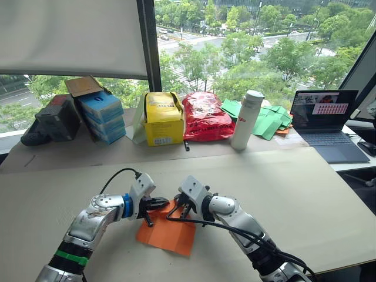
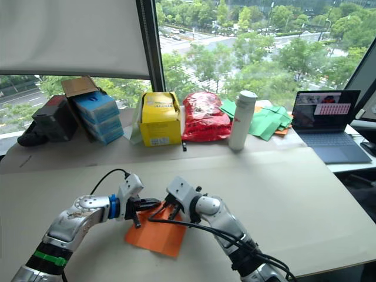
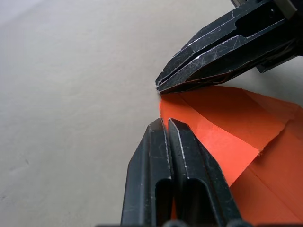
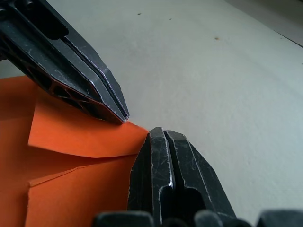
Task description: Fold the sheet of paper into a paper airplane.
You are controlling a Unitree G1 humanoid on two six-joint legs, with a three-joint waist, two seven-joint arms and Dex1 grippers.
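one sheet of paper (image 1: 167, 233) lies flat, two closed pincers, left pincer (image 1: 160, 204) and right pincer (image 1: 182, 207), at its corner.

Along the far edge of the table (image 1: 305, 194) a row is seen — a black bag (image 1: 51, 120), blue boxes (image 1: 101, 115), a yellow box (image 1: 163, 119), a red plastic bag (image 1: 205, 116), and a white bottle (image 1: 247, 119) standing upright. Green paper pieces (image 1: 269, 120) are piled just beside the bottle toward 1 o'clock — an open laptop (image 1: 326, 122) is set at 2 o'clock.

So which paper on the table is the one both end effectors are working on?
The orange sheet of paper at the near edge, with the left end effector and right end effector meeting at its far corner; the green paper pieces lie untouched by the laptop.
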